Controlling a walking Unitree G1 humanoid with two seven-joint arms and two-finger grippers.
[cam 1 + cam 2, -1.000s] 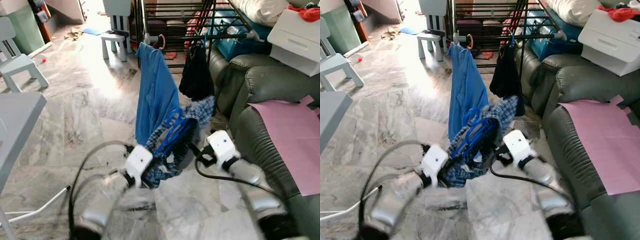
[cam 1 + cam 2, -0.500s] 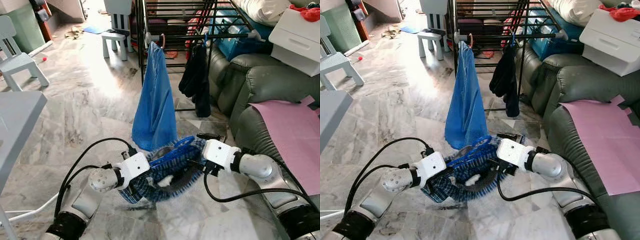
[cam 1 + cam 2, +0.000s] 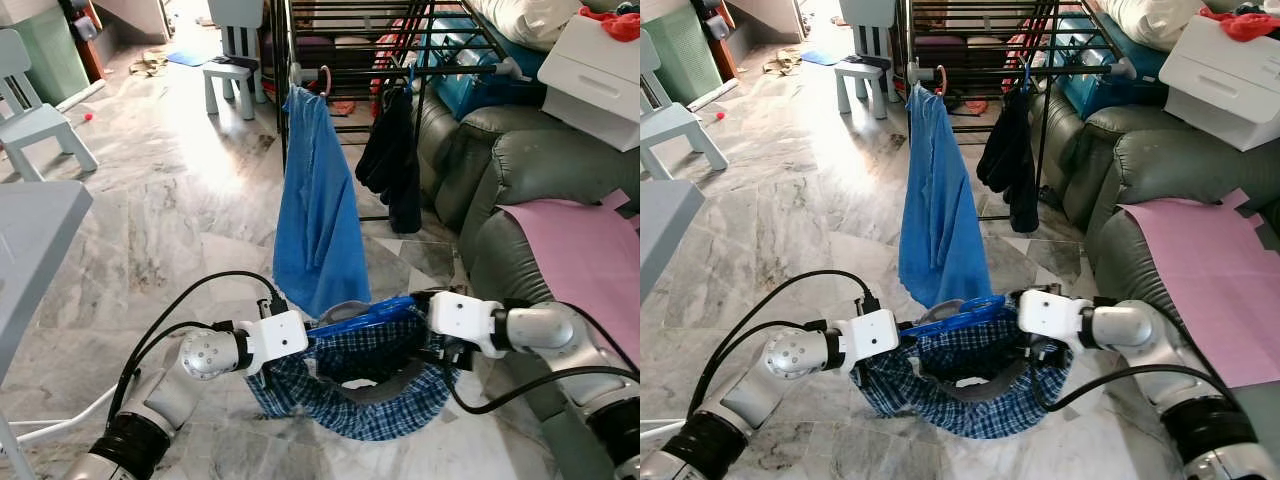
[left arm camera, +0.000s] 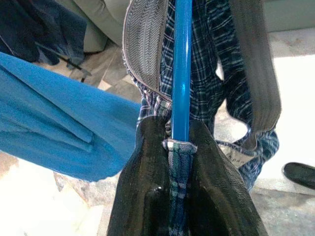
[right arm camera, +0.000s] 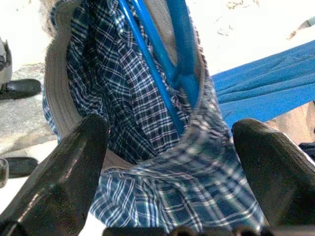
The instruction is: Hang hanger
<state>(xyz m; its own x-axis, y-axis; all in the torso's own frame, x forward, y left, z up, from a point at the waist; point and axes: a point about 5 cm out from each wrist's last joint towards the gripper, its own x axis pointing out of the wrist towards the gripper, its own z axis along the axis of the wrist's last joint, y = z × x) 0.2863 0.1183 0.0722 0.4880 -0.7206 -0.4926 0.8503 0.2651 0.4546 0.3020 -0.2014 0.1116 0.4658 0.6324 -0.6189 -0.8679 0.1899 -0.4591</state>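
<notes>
A blue plastic hanger point(image 3: 365, 312) lies almost level between my two grippers, low over the marble floor. A blue plaid garment point(image 3: 380, 395) with a grey waistband sags beneath it. My left gripper point(image 3: 308, 336) is shut on one end of the hanger's bar; in the left wrist view its fingers point(image 4: 147, 162) pinch the bar point(image 4: 182, 73) and a fold of plaid. My right gripper point(image 3: 437, 345) is at the other end, open. In the right wrist view its fingertips point(image 5: 93, 130) stand wide apart with plaid cloth and the hanger point(image 5: 182, 59) between them.
A black drying rack point(image 3: 400, 40) stands ahead, with a blue garment point(image 3: 320, 210) and a dark garment point(image 3: 390, 160) hanging from it. On the right is a green sofa point(image 3: 520, 190) with a pink sheet point(image 3: 590, 260). White chairs point(image 3: 30, 120) and a table edge point(image 3: 30, 230) are at the left.
The grippers have drawn apart, the right one moving right. The hanger has gone from tilted and bunched in cloth to nearly level, and the plaid garment now hangs open below it.
</notes>
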